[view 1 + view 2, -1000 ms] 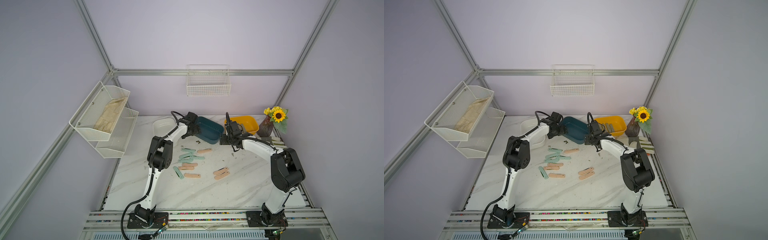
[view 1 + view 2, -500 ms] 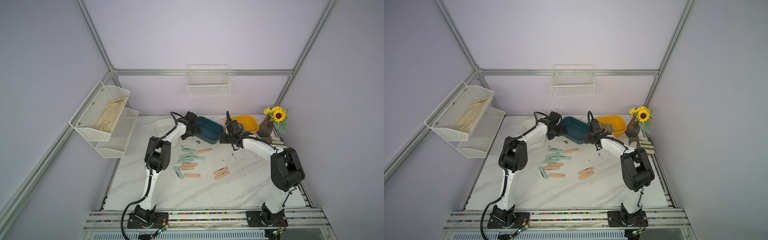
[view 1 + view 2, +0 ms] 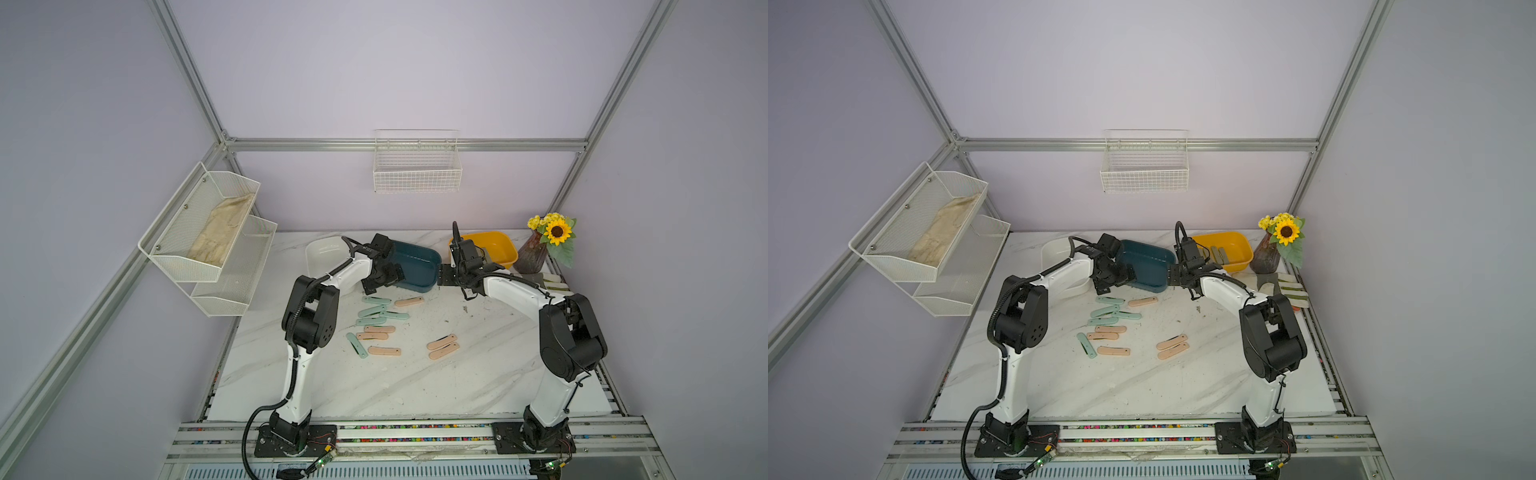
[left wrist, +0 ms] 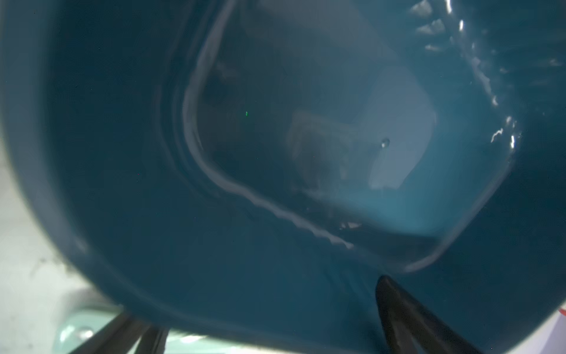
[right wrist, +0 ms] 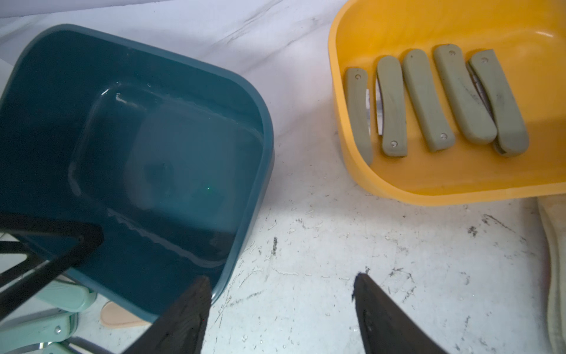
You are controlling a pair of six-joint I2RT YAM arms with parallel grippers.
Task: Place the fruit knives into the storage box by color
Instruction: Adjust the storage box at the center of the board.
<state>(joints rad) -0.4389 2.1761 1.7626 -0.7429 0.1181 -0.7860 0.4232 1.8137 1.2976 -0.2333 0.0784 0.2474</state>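
Pink knives (image 3: 443,346) and mint knives (image 3: 374,311) lie unsorted on the near table (image 3: 395,386); beyond, the left gripper (image 3: 386,279) and right gripper (image 5: 281,279) flank the empty teal box (image 3: 417,266), jaws spread, holding nothing (likely to steady it); farthest, olive knives (image 5: 424,101) already sit in the yellow box (image 5: 459,190)

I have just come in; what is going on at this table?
Two robot arms are sorting folded fruit knives into boxes by colour. Both the left gripper and the right gripper hover with jaws open at opposite ends of the empty teal box, holding nothing. Five olive knives lie in the yellow box; the mint knives and pink knives lie loose on the table.
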